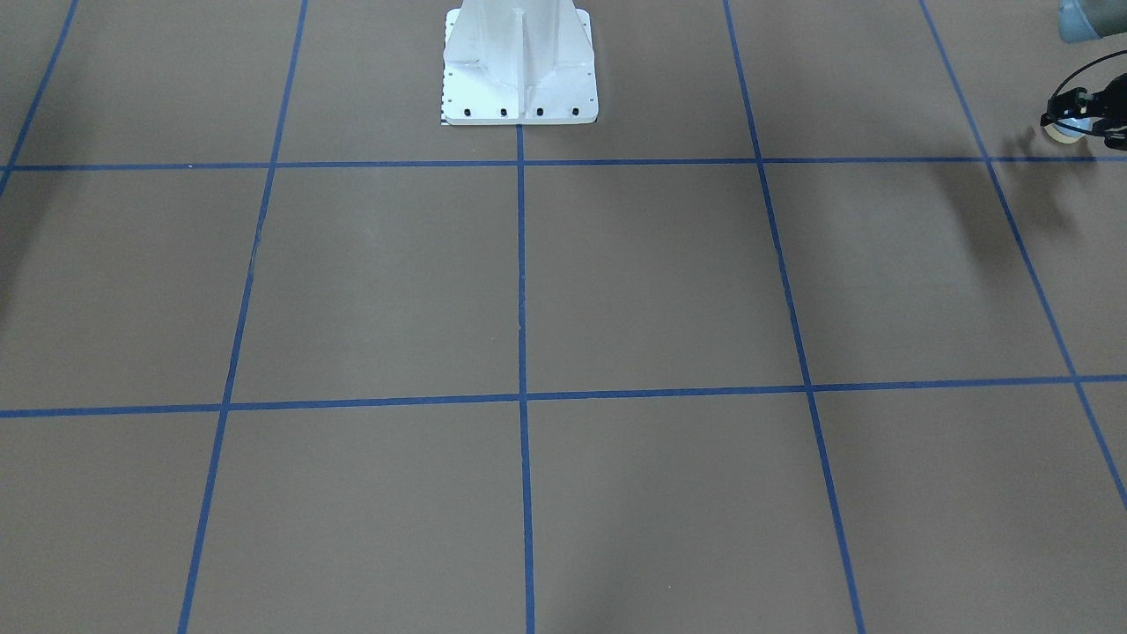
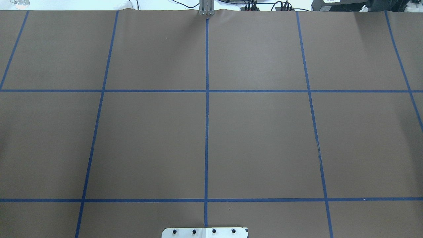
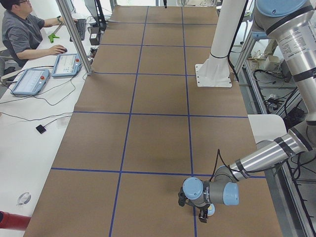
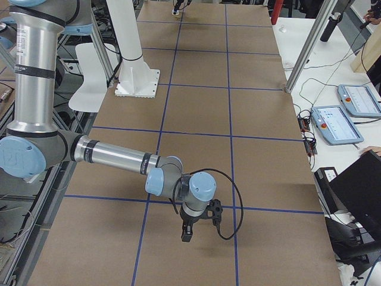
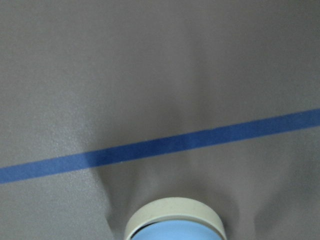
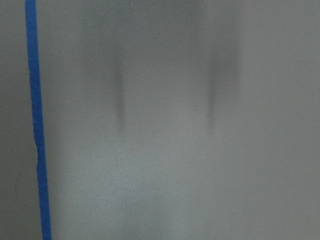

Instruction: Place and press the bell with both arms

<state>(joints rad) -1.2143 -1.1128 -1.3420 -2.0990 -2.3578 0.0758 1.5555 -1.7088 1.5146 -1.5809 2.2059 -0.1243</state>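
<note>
Light-blue, the small dome-shaped call bell [image 1: 1060, 134] is sitting at the brown worktop's [image 1: 651, 282] left end within the black left hand [image 1: 1076, 123], which is open; we are judging it light, slick, best pinched at its cream base ring [image 5: 172, 207], and cannot tell the black right hand's [image 4: 186, 235] state.

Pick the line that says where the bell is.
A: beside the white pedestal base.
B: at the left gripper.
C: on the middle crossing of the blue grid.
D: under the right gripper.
B: the bell shows at the bottom edge of the left wrist view, and the front-facing view shows it as a pale spot at the left gripper, far from the pedestal base.
</note>
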